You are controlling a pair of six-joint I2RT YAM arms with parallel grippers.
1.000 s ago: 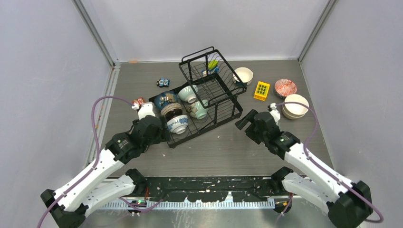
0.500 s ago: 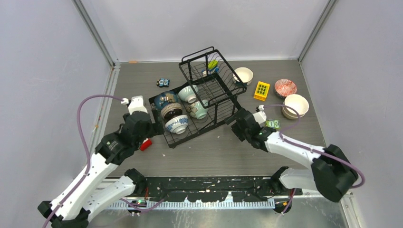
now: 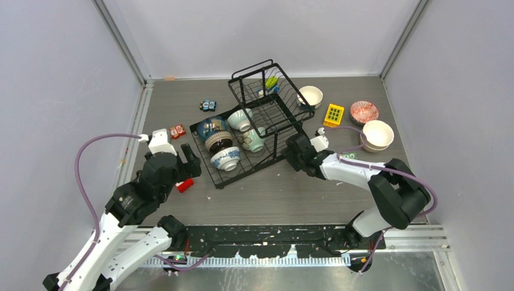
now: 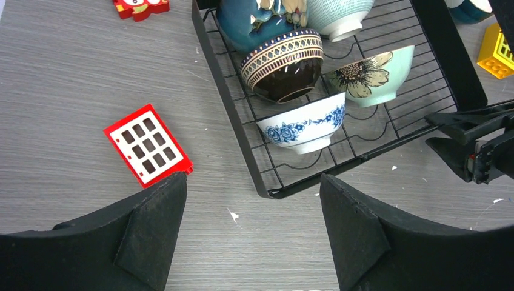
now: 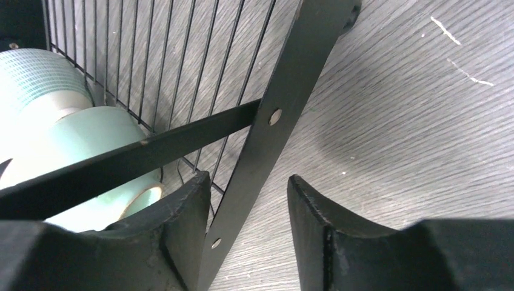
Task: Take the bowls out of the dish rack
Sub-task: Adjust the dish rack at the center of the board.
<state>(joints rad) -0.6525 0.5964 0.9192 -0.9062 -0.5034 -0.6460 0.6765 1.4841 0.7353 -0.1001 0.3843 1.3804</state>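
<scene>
1. Hovering over the table by the near-left corner of the dish rack [image 4: 230, 100], the left gripper [image 4: 254, 233] has its fingers spread wide and nothing between them.
2. Red block [image 4: 147, 145] lies flat on the table just left of that corner, not touching the rack.
3. Right gripper [image 5: 248, 224] is low at the rack's near-right end. Its fingers are apart and straddle a flat black frame bar, with a gap showing on the right side.
4. Five bowls sit in the rack's near section:
   - blue-and-white bowl [image 4: 303, 127] nearest
   - brown patterned bowl [image 4: 282, 63] behind it
   - pale green flower bowl [image 4: 373, 76] to the right
   - teal bowl [image 4: 254, 21] and ribbed pale bowl [image 4: 339, 15] farther back
5. Out on the table right of the rack are a white bowl [image 3: 310, 96], a red-patterned bowl [image 3: 363, 111] and a cream bowl [image 3: 377, 134]. A yellow block [image 3: 333, 114] sits between the first two.
</scene>
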